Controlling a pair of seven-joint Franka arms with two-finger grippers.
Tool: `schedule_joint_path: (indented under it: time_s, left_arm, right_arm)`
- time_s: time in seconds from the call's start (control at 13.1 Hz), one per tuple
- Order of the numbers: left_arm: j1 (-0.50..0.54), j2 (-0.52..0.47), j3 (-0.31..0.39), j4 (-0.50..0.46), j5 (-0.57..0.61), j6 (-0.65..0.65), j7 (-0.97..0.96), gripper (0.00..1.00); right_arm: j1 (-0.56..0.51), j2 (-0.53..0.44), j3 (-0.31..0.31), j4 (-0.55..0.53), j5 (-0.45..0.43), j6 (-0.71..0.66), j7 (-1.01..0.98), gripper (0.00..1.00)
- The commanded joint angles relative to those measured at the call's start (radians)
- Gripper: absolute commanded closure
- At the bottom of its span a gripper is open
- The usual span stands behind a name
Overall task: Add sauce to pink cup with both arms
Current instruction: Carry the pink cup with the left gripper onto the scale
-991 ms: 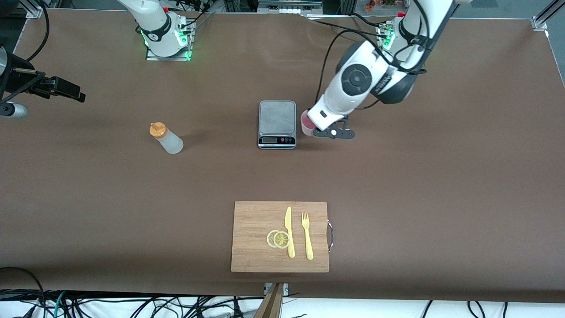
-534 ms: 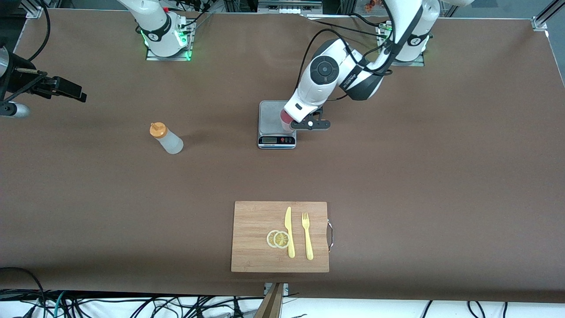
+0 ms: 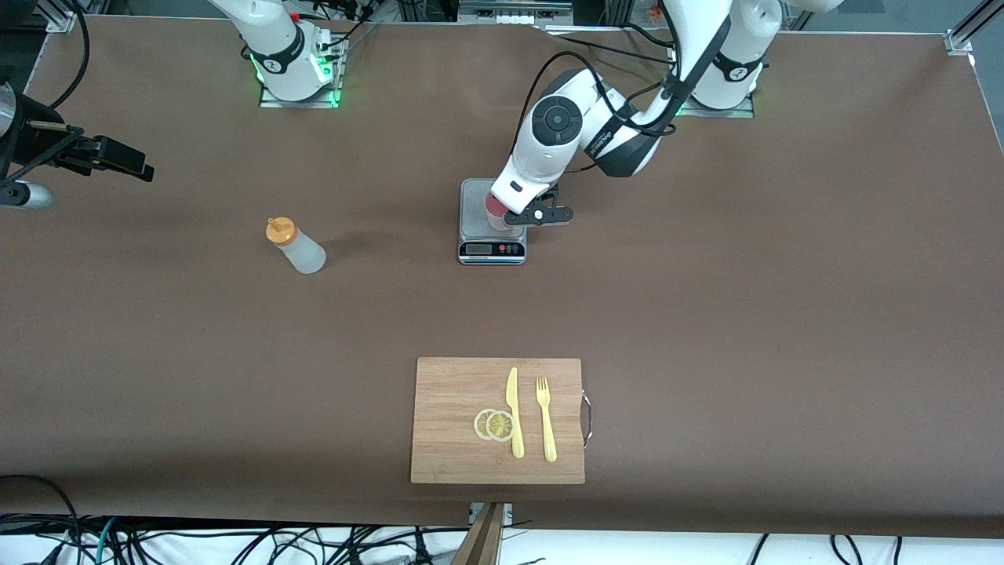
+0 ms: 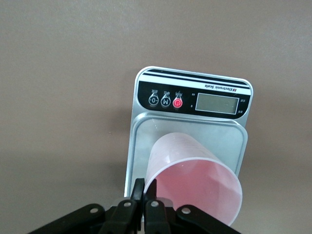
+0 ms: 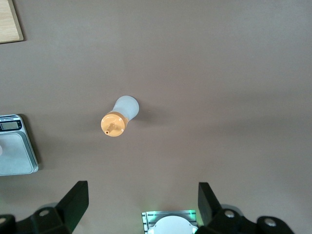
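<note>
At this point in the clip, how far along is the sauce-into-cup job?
Done: the left gripper is shut on the pink cup by its rim, holding it over the scale.
In hand: setting the cup down; whether it touches the platform I cannot tell.
Left: the sauce bottle stands untouched toward the right arm's end; the right gripper hangs open above it. No sauce in the cup.

Scale (image 4: 190, 105) front panel: you can read "Electronic Scale" — small white print.
Scale buttons (image 4: 166, 100): "0" and "M" — you see a red power symbol beside them.
</note>
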Motion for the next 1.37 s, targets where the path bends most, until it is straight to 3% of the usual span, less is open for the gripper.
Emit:
schedule_joint_path:
  time_s: [0.0, 0.23, 0.38, 0.46, 0.76, 0.99, 1.3]
  left_arm:
    - [-0.033, 0.022, 0.012, 0.022, -0.017, 0.019, -0.029, 1.00]
    - [-0.042, 0.027, 0.012, 0.024, -0.017, 0.035, -0.036, 0.98]
    - [-0.041, 0.024, 0.012, 0.024, -0.018, 0.035, -0.036, 0.27]
    - [-0.039, 0.016, 0.012, 0.024, -0.018, 0.029, -0.035, 0.00]
    - [-0.021, -0.022, 0.012, 0.062, -0.020, -0.026, -0.024, 0.00]
    - [0.020, -0.060, 0.023, 0.151, -0.017, -0.175, 0.000, 0.00]
    - [0.164, -0.136, 0.061, 0.266, -0.015, -0.402, 0.218, 0.00]
  right_arm:
    - [-0.006, -0.005, 0.003, 0.013, 0.016, -0.010, 0.008, 0.01]
    - [-0.006, -0.005, 0.003, 0.013, 0.016, -0.009, 0.008, 0.01]
    - [-0.006, -0.004, 0.003, 0.013, 0.016, -0.009, 0.008, 0.01]
    - [-0.006, -0.005, 0.003, 0.013, 0.016, -0.009, 0.008, 0.01]
    - [-0.006, -0.002, 0.003, 0.013, 0.016, -0.007, 0.008, 0.01]
    - [-0.002, 0.001, 0.005, 0.015, 0.006, -0.009, 0.015, 0.01]
    - [-0.002, 0.007, 0.005, 0.013, 0.012, -0.006, 0.010, 0.01]
